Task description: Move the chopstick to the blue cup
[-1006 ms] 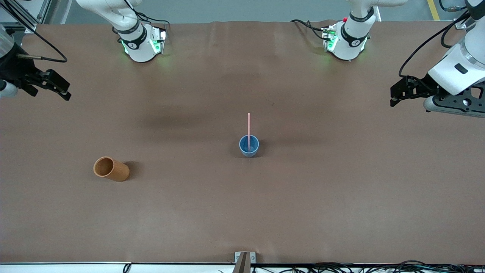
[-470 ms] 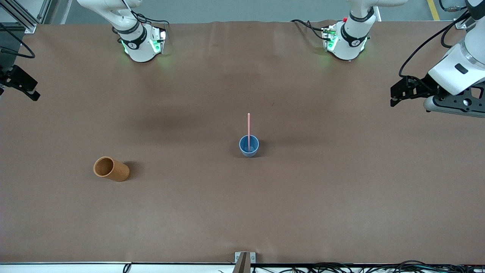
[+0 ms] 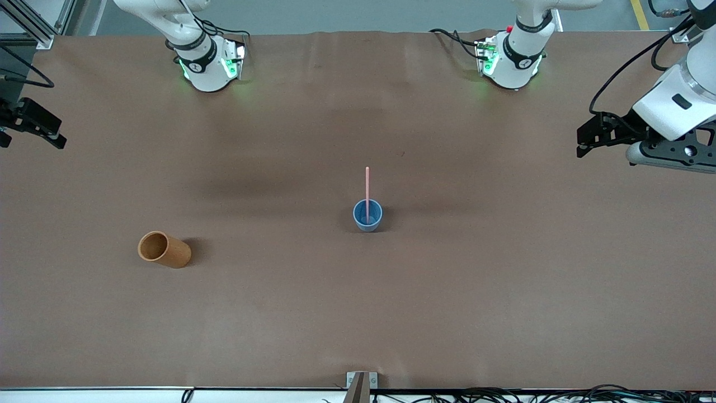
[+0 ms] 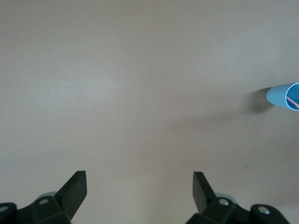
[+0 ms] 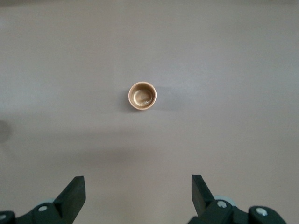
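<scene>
The thin pink chopstick [image 3: 367, 190] stands in the small blue cup [image 3: 367, 215], mid-frame; its lean is hard to judge, so a nudge might topple it. The left gripper [image 4: 139, 186] at the frame's right edge and the right gripper [image 5: 138, 189] at its left edge both hang spread and empty.

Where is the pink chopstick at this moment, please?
In the front view, the chopstick stands in the blue cup near the table's middle, toward the left arm's end from the orange-brown cup.
</scene>
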Robot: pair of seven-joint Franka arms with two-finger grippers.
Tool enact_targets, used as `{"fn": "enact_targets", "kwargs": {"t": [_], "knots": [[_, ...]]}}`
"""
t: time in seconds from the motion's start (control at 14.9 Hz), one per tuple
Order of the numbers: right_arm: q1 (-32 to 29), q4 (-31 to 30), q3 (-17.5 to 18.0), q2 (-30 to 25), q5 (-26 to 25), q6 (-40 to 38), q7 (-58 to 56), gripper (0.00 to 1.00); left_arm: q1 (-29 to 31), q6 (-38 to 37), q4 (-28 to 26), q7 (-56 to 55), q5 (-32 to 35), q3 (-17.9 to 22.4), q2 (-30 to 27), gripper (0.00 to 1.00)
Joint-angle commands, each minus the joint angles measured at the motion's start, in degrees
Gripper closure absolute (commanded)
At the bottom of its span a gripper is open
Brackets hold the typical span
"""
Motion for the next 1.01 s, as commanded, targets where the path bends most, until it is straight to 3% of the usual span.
{"fn": "enact_targets", "kwargs": {"t": [0.0,0.2,0.54,0.94], "knots": [[-1.35,-0.71,0.71,0.06,1.77,-1.47,-2.51,0.0,0.68,0.18,0.8,-0.01,-0.61,-0.15,0.25,0.0],[-1.88,-3.44,0.71,-0.29,2.57,-1.2,-2.6,0.0,0.6,0.18,0.71,-0.27,-0.17,-0.24,0.25,0.0],[-1.97,-3.01,0.71,-0.21,2.57,-1.12,-2.69,0.0,0.51,0.18,0.71,-6.05,-0.87,-0.33,0.25,0.0],[-1.88,-1.08,0.8,-0.03,3.01,-1.38,-4.43,0.0,0.51,0.18,0.71,-5.54,-0.61,-0.33,0.25,0.0]]}}
